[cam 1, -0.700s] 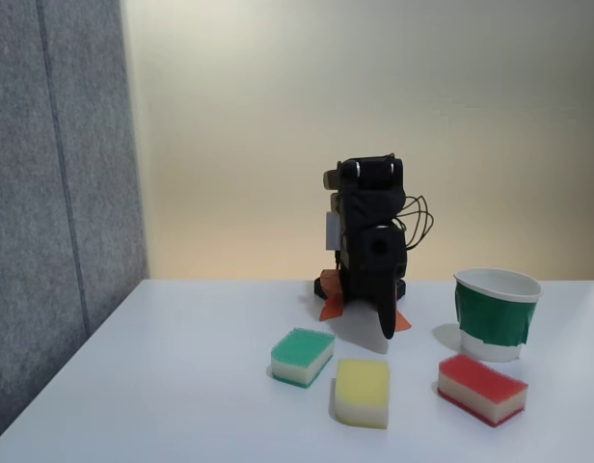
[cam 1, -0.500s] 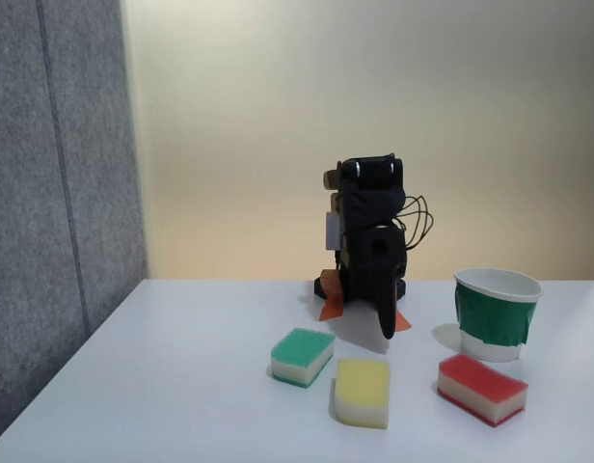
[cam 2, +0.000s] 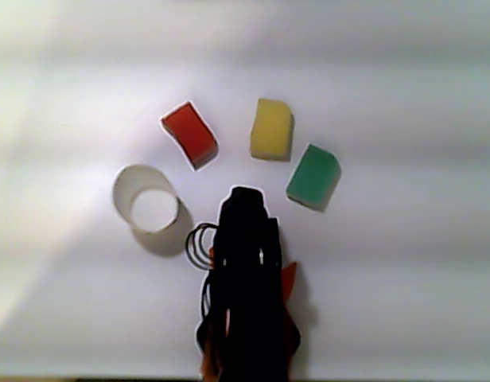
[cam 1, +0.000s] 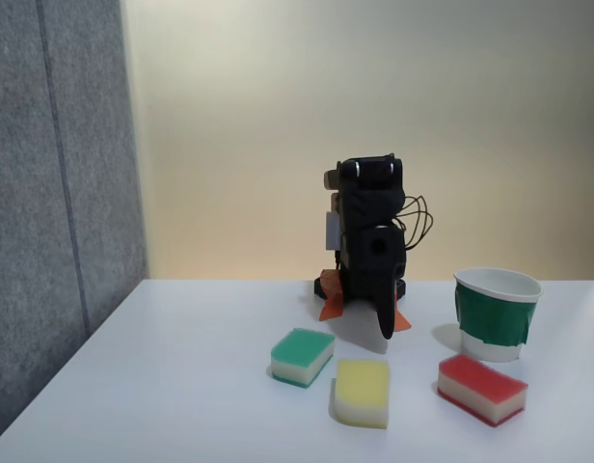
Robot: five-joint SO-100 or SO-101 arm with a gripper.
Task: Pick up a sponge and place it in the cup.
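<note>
Arm folded and unmoved since earlier frames, jaws' state indiscernible; red-topped sponge [cam 1: 481, 388] beside green-banded cup [cam 1: 497, 313] on worktop, ungrasped.

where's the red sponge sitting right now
In the fixed view the red sponge lies flat on the table at the front right, just in front of the cup and right of the yellow sponge, apart from both.

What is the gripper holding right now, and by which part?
Nothing. The gripper hangs folded at the arm's base, apart from all three sponges; the red sponge lies on the table beside the cup.
</note>
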